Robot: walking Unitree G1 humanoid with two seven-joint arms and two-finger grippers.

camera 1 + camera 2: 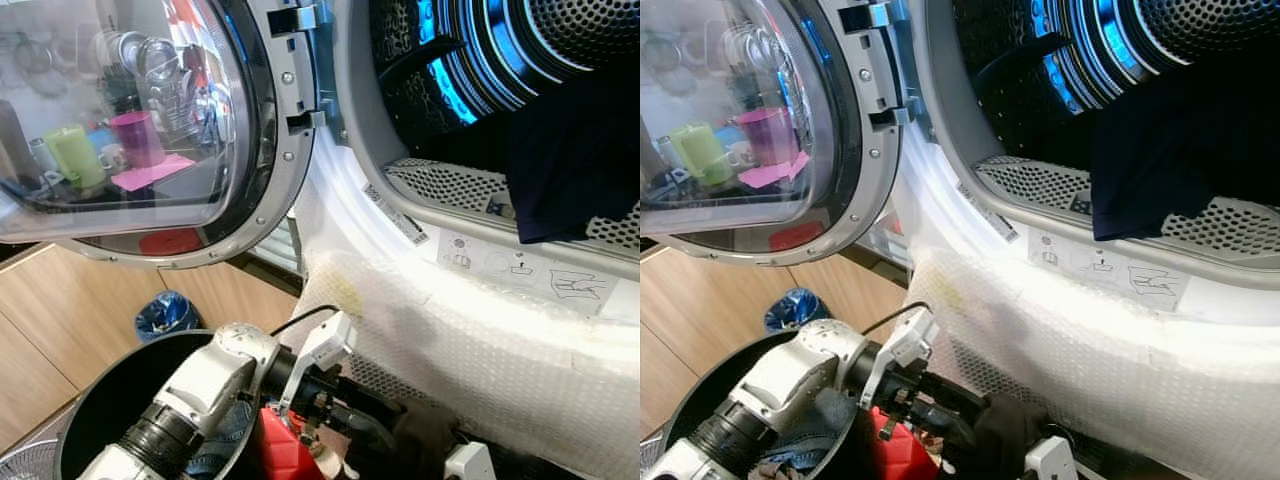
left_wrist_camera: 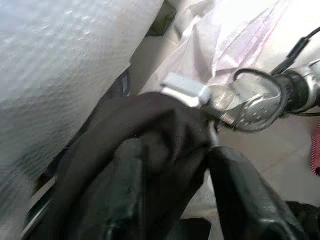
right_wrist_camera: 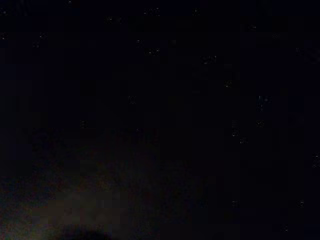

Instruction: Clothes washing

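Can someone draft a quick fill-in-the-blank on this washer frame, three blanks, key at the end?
1. The washing machine door stands ____.
2. A dark garment hangs over the drum's ____ rim.
3. The left gripper has its fingers around a ____ cloth, low in front of the bubble-wrapped machine front.

Missing words: open; lower; black

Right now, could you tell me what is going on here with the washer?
The robot is loading laundry. Its left gripper has its fingers open around a dark cloth, low beside the basket in front of the washer. The door is open, and a dark garment already hangs over the drum's rim.
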